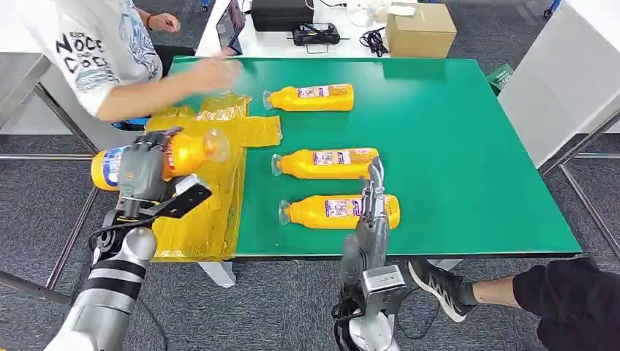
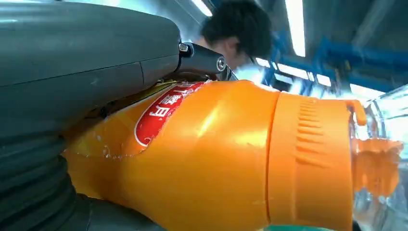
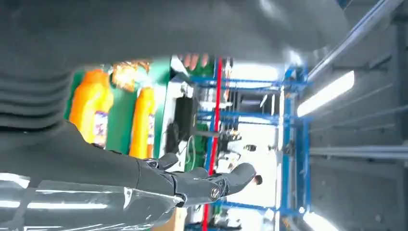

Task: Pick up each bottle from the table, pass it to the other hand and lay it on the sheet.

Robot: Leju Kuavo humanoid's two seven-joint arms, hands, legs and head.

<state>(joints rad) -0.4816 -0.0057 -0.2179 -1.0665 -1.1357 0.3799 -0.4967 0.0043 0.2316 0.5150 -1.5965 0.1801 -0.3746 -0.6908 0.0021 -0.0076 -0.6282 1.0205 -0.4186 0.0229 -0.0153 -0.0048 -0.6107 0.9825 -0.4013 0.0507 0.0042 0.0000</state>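
From the head view, the left robot hand (image 1: 142,174) is gripping an orange juice bottle (image 1: 186,152) above the yellow plastic sheet (image 1: 208,212) on the green counter (image 1: 453,161), where a person's hand (image 1: 212,73) is reaching; best to lower it flat once that hand clears. The left wrist view is showing the bottle wrapped snugly. In the right wrist view, the right robot hand (image 3: 192,185) is hanging released, fingers extended.

Bright, even overhead strip lighting (glaring in wrist views); person's hand (image 1: 214,72) motion-blurred.
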